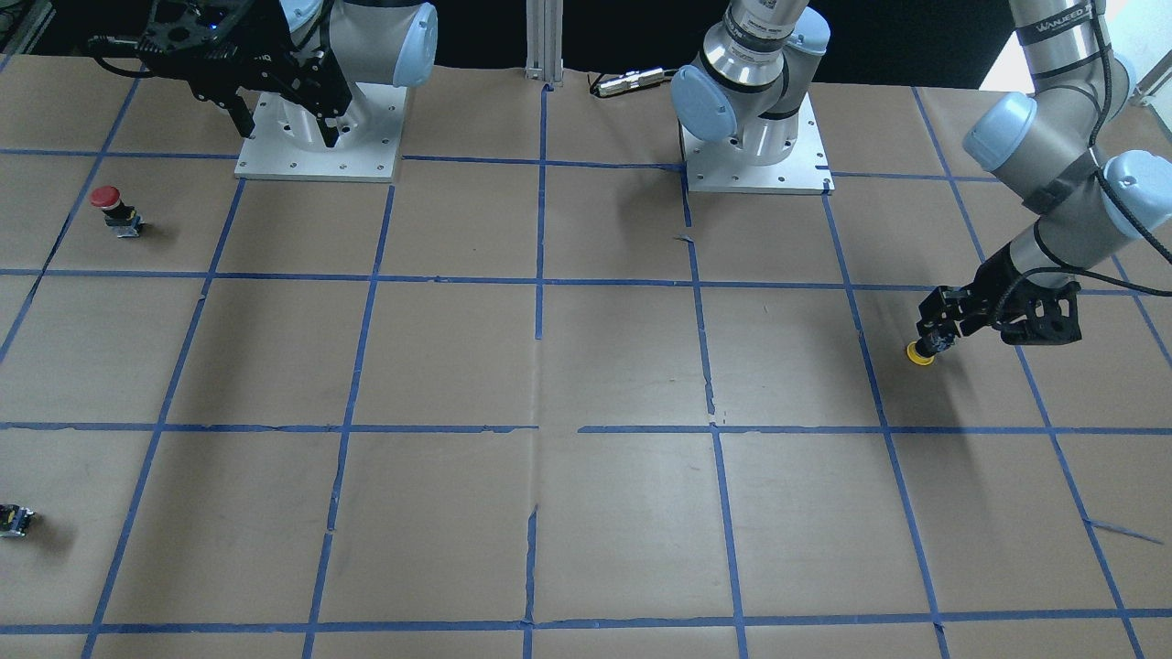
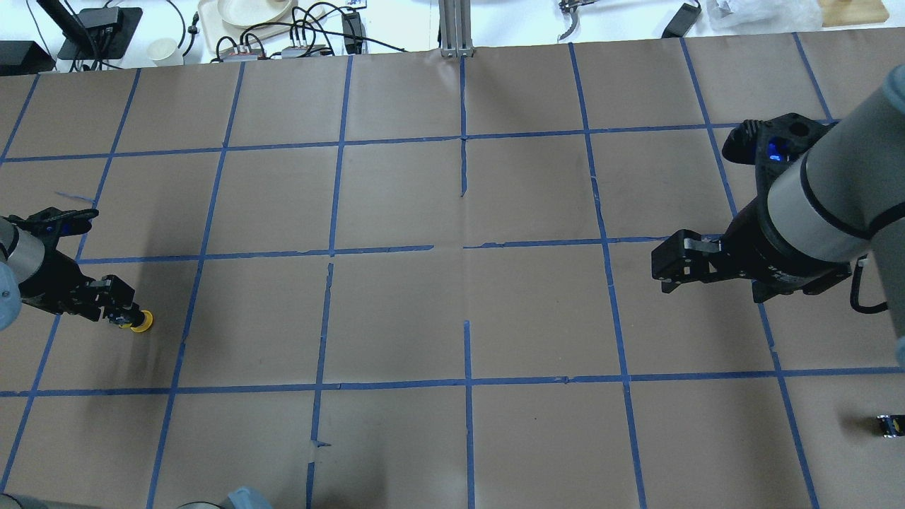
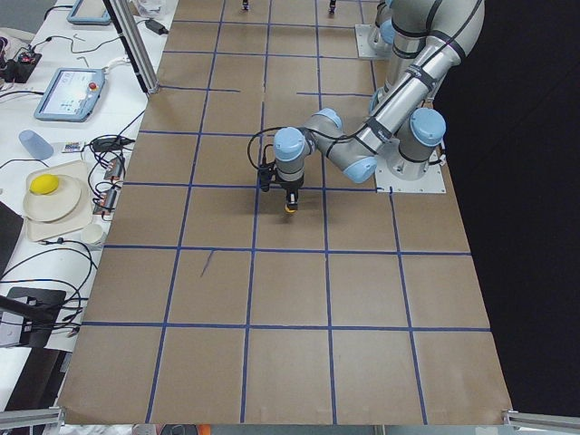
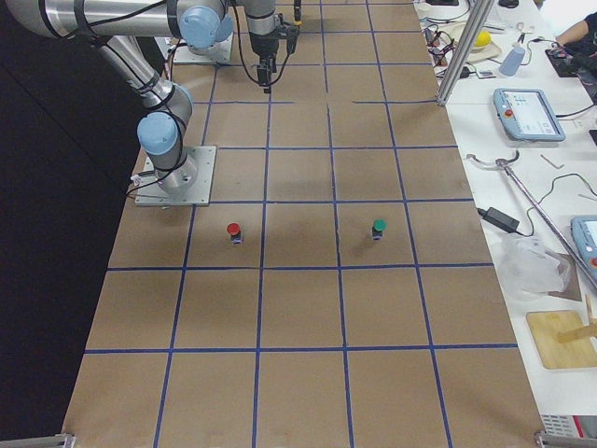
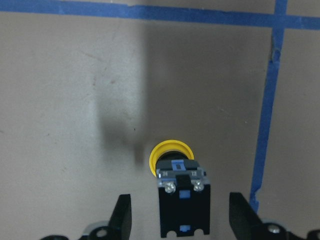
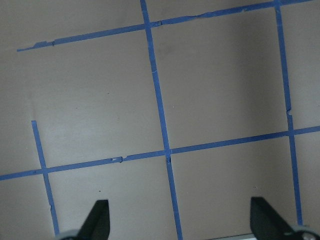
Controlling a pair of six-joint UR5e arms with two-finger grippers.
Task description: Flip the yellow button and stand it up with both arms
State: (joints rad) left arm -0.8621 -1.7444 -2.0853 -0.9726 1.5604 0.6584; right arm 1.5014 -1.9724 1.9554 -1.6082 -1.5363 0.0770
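Far L: my L gripper (image 2: 121, 314) comes in low and almost straight down, jaws part-open, fingers (image 5: 123, 216) astride the yellow button (image 5: 181, 192) w/ a clear gap each side of its body, so not clamped, nothing gripped yet. Button sits on the brown kraft paper (image 2: 396, 212) in a L-edge grid square, cap pointing away from my wrist, rim on or v. near the paper; can't tell if it's flat on its side or tipped onto the cap. I reckon I'm lined up on the body's flat flanks bc those give the pads a square bite, where the round dome would roll out. Cap = glossy yellow plastic, mushroom-shaped; body = black boxy block, grey band w/ two metal screws, small blue tabs. Centre: just that paper, matte, a bit creased, w/ a blue tape grid (image 2: 466, 382) torn in spots. R side: my R gripper (image 2: 659, 268) hangs above the paper, well apart from the button, jaws wide, empty. Prob. parked there bc the flip needs a 2nd grip once L lifts. Far R edge: tiny black-grey part (image 2: 889, 425), red cap, not my target.
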